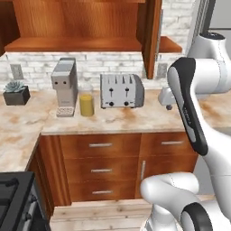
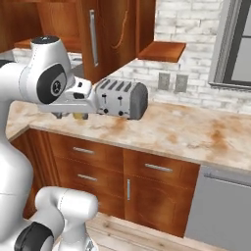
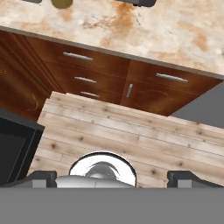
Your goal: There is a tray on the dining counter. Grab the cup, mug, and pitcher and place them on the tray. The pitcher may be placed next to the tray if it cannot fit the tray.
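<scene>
Far ahead of the released pincer (image 3: 112, 177), the pitcher (image 1: 86, 104) stands on the counter (image 1: 135, 117).

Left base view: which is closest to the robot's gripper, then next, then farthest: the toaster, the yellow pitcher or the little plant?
Starting from the gripper at the right:
1. toaster, just to its left on the counter.
2. pitcher, further left, mid-counter.
3. plant, far left corner.
</scene>
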You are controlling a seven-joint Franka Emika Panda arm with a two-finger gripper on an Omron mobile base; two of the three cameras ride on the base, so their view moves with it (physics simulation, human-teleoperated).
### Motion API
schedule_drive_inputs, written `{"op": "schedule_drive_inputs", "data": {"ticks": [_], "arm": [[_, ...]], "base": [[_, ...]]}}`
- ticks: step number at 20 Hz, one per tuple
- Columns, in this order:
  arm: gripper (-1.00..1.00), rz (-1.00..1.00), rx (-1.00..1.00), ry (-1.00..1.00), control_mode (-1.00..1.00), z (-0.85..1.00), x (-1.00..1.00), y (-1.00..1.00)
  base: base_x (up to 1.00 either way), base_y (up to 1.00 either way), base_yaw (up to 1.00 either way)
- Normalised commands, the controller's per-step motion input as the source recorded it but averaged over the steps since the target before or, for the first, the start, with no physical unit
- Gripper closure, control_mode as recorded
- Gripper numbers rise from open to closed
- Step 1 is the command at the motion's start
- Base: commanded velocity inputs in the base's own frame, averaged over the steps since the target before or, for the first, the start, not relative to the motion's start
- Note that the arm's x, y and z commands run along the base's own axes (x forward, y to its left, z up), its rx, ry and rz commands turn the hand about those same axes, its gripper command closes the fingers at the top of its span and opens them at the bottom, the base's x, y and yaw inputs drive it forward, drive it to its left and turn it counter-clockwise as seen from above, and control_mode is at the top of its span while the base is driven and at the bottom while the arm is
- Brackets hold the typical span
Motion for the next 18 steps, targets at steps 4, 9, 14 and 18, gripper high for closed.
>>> {"op": "schedule_drive_inputs", "data": {"ticks": [4,9,14,18], "arm": [[-1.00,0.00,0.00,0.00,1.00,0.00,0.00,0.00],[-1.00,0.00,0.00,0.00,1.00,0.00,0.00,0.00],[-1.00,0.00,0.00,0.00,1.00,0.00,0.00,0.00],[-1.00,0.00,0.00,0.00,1.00,0.00,0.00,0.00]], "base": [[0.43,0.59,0.00],[0.23,0.53,0.00],[0.21,0.27,0.00],[0.58,0.02,-0.02]]}}
